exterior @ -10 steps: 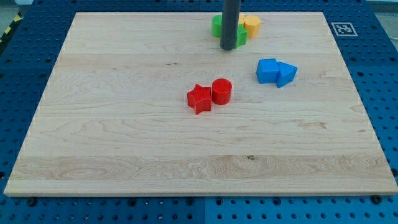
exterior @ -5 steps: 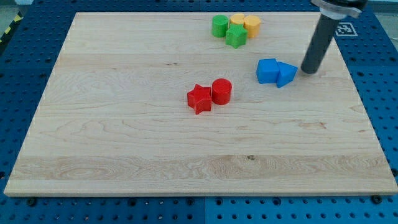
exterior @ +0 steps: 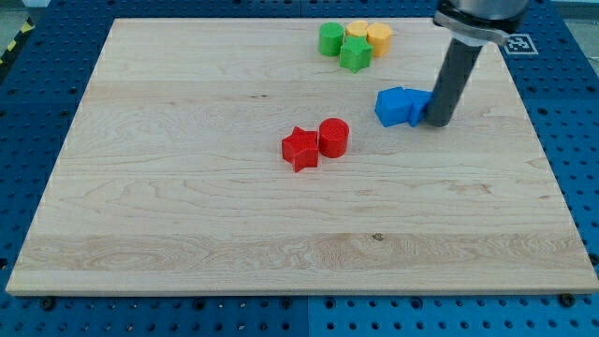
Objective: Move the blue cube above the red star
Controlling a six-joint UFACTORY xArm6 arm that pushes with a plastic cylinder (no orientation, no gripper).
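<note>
My tip (exterior: 437, 122) (a bare rod end, with no jaws to open or shut) sits right of centre in the frame's upper half, against a second blue block (exterior: 418, 107) that touches the blue cube (exterior: 392, 106) on its left. The red star (exterior: 300, 149) lies lower left near the centre, touching a red cylinder (exterior: 334, 137). Green and yellow blocks (exterior: 355, 43) cluster at the wooden board's (exterior: 187, 206) top edge.

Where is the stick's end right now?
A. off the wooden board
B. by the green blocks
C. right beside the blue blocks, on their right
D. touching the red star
C: my tip sits at the right edge of the two blue blocks, well away from the red star.
</note>
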